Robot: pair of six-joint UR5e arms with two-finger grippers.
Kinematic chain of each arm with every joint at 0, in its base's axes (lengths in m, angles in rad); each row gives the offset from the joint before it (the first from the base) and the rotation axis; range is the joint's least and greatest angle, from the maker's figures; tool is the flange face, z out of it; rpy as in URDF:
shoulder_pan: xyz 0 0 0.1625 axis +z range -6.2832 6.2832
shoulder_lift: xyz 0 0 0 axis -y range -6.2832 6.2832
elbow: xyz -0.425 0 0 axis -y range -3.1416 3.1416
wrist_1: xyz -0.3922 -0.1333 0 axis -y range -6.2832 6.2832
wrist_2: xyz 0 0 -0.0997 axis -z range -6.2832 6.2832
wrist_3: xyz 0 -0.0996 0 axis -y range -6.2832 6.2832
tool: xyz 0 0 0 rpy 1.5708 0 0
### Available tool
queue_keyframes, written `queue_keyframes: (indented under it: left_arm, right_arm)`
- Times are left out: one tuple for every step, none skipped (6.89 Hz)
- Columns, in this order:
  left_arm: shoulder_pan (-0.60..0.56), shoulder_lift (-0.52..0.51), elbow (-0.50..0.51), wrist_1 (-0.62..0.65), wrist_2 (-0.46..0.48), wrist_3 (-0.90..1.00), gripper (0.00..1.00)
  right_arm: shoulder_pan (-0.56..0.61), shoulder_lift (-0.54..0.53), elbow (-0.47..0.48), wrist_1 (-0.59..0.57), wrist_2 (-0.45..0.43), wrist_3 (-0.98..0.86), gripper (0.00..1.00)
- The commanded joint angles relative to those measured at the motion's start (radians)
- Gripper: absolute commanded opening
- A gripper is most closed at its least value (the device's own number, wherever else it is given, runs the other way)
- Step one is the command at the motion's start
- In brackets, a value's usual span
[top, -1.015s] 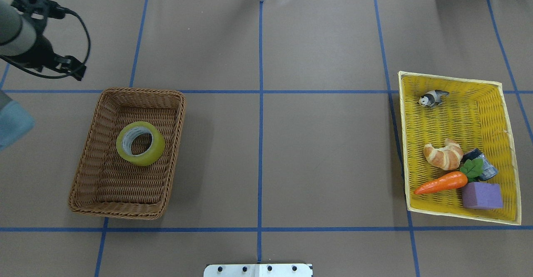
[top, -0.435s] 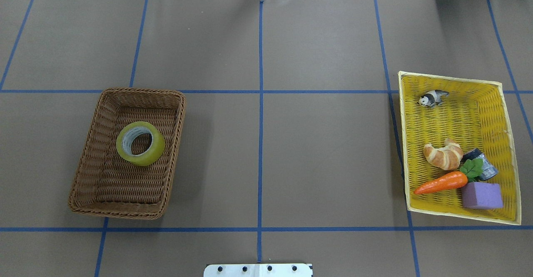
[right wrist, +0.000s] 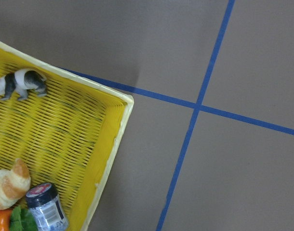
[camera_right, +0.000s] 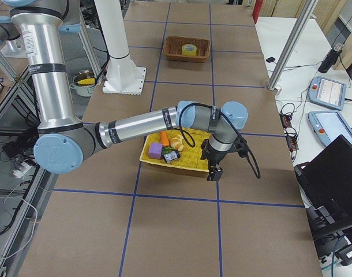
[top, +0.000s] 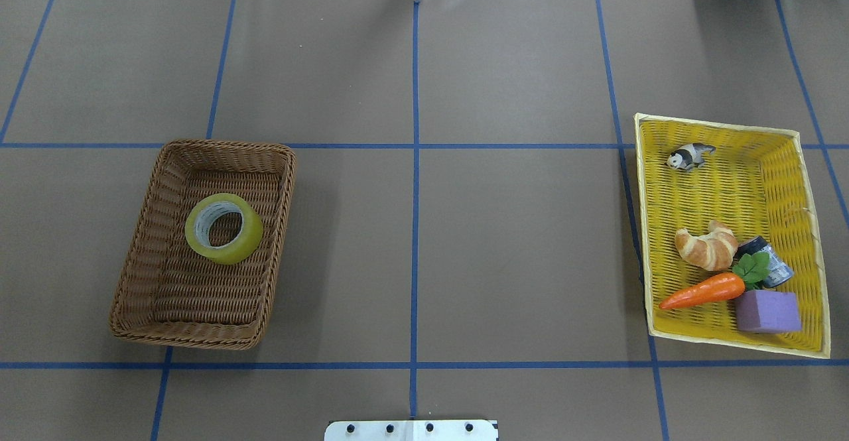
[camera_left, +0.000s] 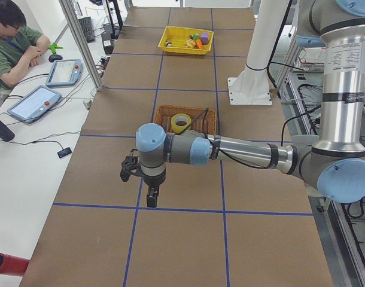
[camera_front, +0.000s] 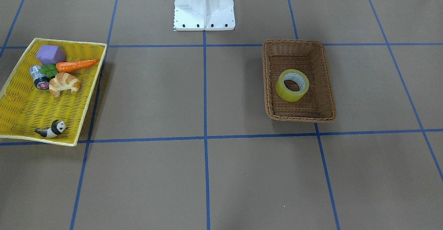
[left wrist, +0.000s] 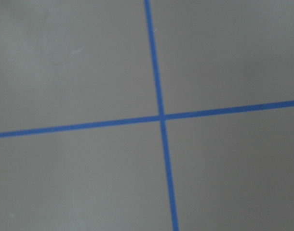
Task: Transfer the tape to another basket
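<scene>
**Where was the tape?**
The tape lay flat inside the brown wicker basket, left of centre in the overhead view.

**And the arms?**
Both hung over bare counter, well apart from it. The left end effector was mid-left in the left-side view, and the right end effector was near the yellow tray. Whether either was open or closed, I could not tell.

**Which step?**
Seemingly the transfer was finished. Next called only for parking the arms.

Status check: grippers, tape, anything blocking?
Left gripper and right gripper out toward the table ends, open or shut unclear. Tape flat in brown basket, nothing gripping it. Nothing on top of it.
</scene>
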Motion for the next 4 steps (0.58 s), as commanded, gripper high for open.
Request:
queue_keyframes:
  left_arm:
    - [-0.01,0.04,0.007,-0.001,-0.006,0.004,0.98]
    - [-0.009,0.04,0.009,0.001,-0.007,0.001,0.98]
    - [-0.009,0.038,0.009,0.001,-0.007,0.001,0.98]
    - [-0.009,0.038,0.006,0.004,-0.007,0.001,0.98]
  right_arm:
    - [0.014,-0.019,-0.062,0.069,0.003,0.001,1.0]
    - [0.026,-0.019,-0.062,0.071,0.003,0.002,1.0]
    - [0.037,-0.018,-0.062,0.071,0.004,0.002,1.0]
    - [0.04,-0.018,-0.062,0.071,0.006,0.004,1.0]
